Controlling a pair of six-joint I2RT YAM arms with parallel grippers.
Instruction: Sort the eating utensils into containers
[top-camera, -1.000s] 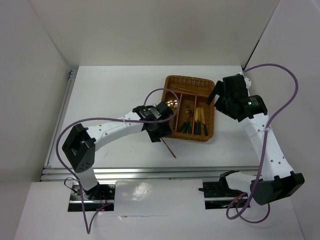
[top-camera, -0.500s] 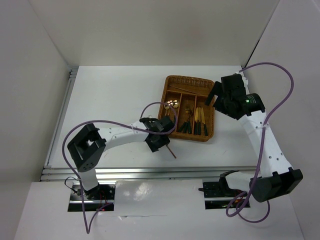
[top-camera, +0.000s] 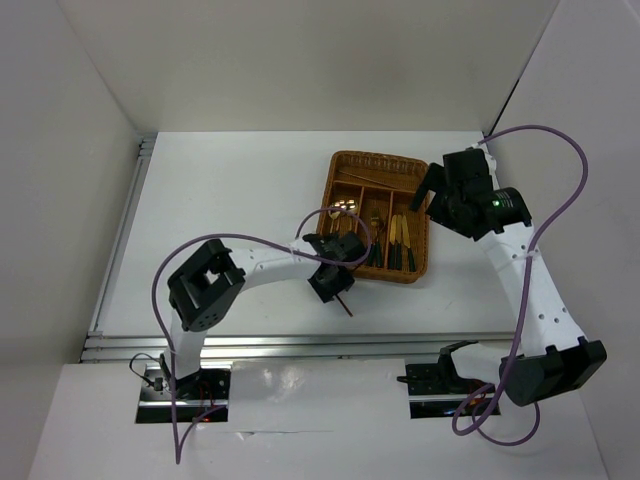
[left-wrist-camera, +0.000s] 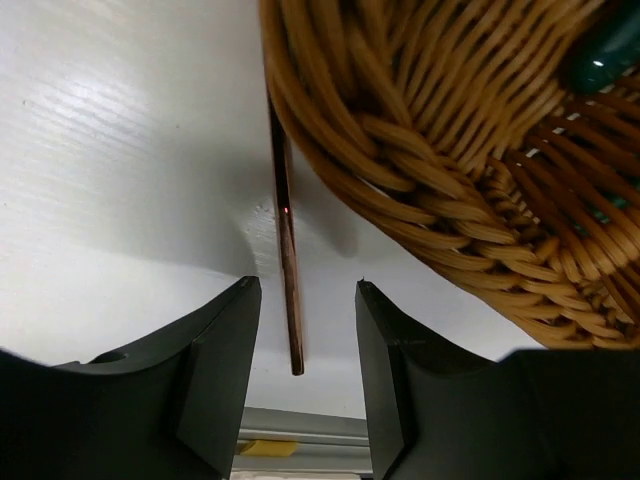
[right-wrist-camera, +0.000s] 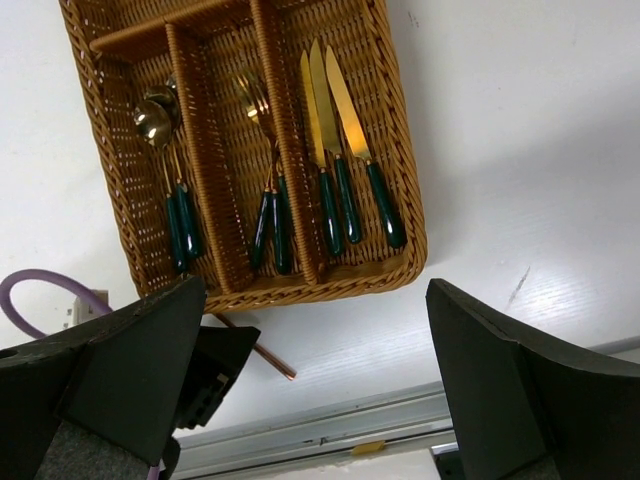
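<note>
The brown wicker tray (top-camera: 380, 156) holds gold-headed spoons (right-wrist-camera: 160, 120), forks (right-wrist-camera: 255, 100) and knives (right-wrist-camera: 335, 110) with dark green handles, each kind in its own long compartment. One thin brown chopstick (top-camera: 341, 299) lies on the table by the tray's near left corner. In the left wrist view the chopstick (left-wrist-camera: 288, 270) runs under the tray's edge (left-wrist-camera: 400, 130). My left gripper (left-wrist-camera: 305, 330) is open, low over the table, with the chopstick's near end between its fingers, untouched. My right gripper (right-wrist-camera: 320, 370) is wide open and empty, above the tray's right side. A thin stick (top-camera: 378, 179) lies in the tray's far cross compartment.
A metal rail (top-camera: 300, 345) runs along the table's near edge, just beyond the chopstick's tip. White walls close the left, back and right sides. A purple cable (top-camera: 250, 240) loops over the left arm. The left gripper (right-wrist-camera: 215, 375) shows in the right wrist view.
My left gripper has moved from beside the tray's left compartment down and toward the near edge, over the chopstick on the table. The right arm has hardly moved.
</note>
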